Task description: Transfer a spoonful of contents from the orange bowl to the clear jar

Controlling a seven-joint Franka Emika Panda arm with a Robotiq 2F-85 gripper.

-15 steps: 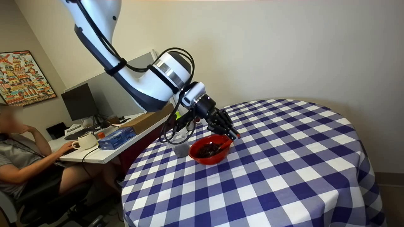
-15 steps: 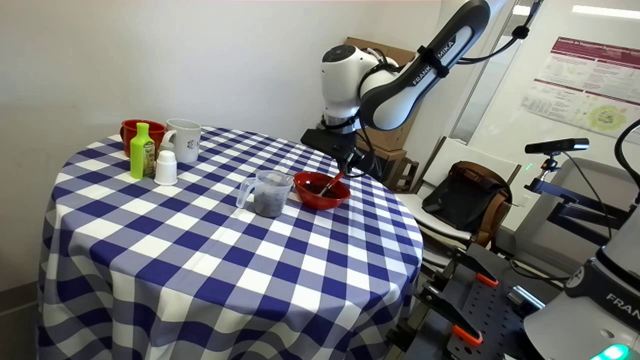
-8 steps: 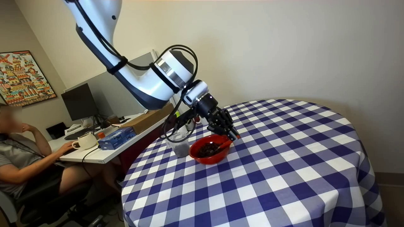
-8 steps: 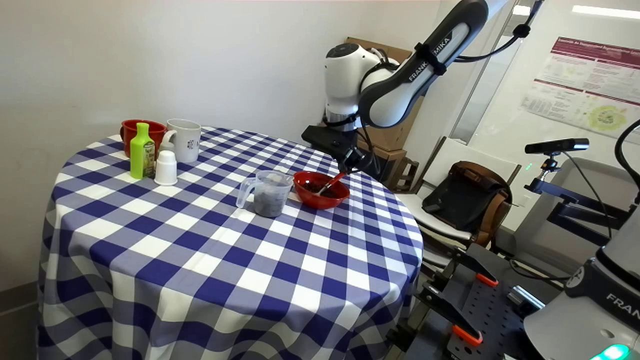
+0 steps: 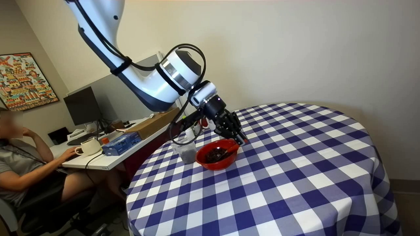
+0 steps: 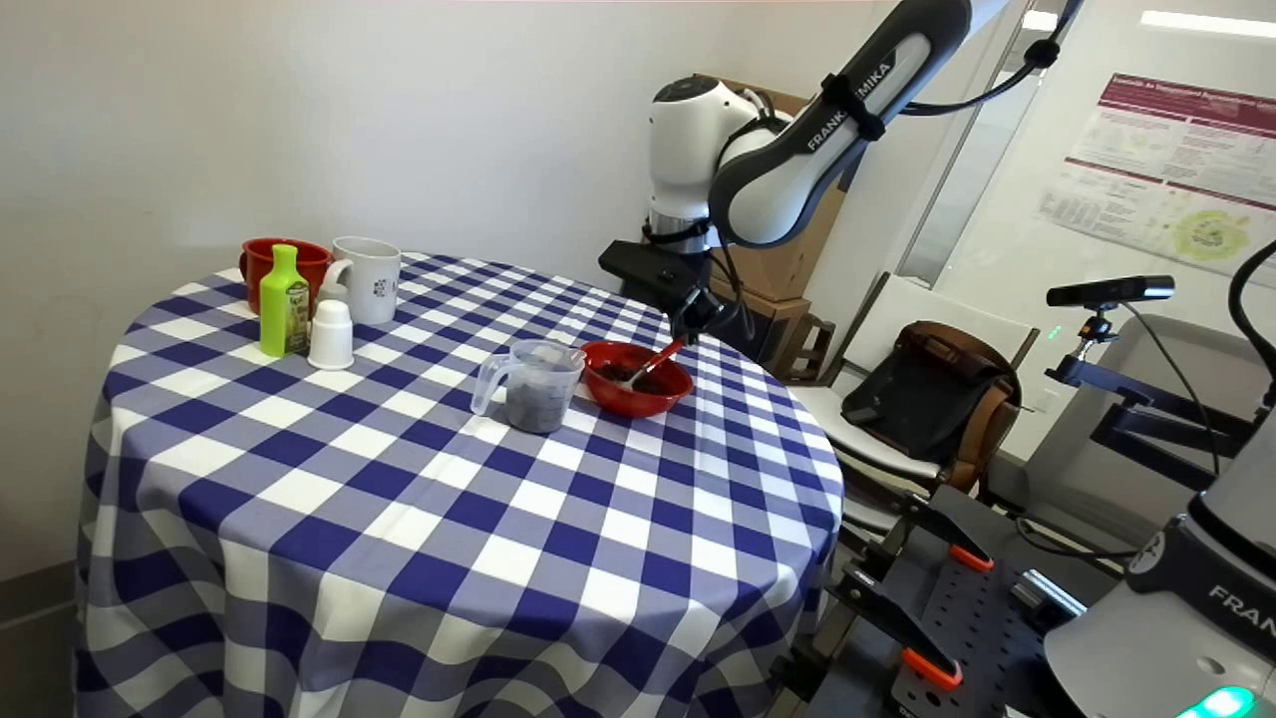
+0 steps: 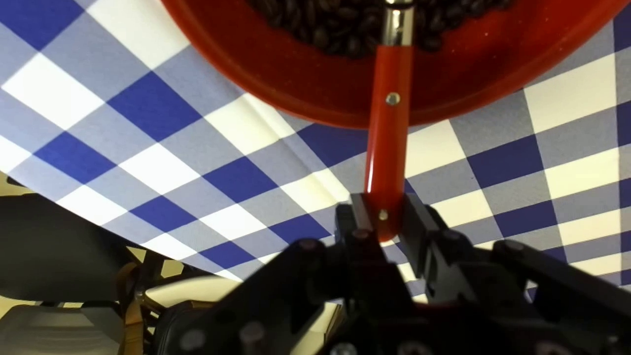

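Note:
The glossy red-orange bowl [image 5: 216, 167] stands on the table with dark beans in it. It also shows in an exterior view [image 6: 634, 405] and, cut off at the top, in the wrist view [image 7: 296, 88]. My gripper [image 7: 385, 209] is shut on the end of the red handle of a spoon [image 7: 388, 133], just outside the bowl's rim. The spoon leans over the rim with its metal end down in the bowl; its tip is out of the wrist view. The clear jar [image 6: 543, 384], a see-through measuring jug with a handle and greyish lower part, stands upright beside the bowl, also seen in an exterior view [image 5: 188, 154].
A green bottle [image 6: 284, 304], white stacked cups [image 6: 331, 337], a red mug [image 6: 261, 261] and a white mug [image 6: 374, 284] stand at the table's far left in an exterior view. A person sits at a desk [image 5: 108, 160] beside the table. A cable loops from the wrist above the jar.
The gripper and spoon have shifted slightly toward the jar, and the spoon's metal end has moved the same way inside the bowl. The bowl has slid slightly toward the jar. The wrist has risen a little.

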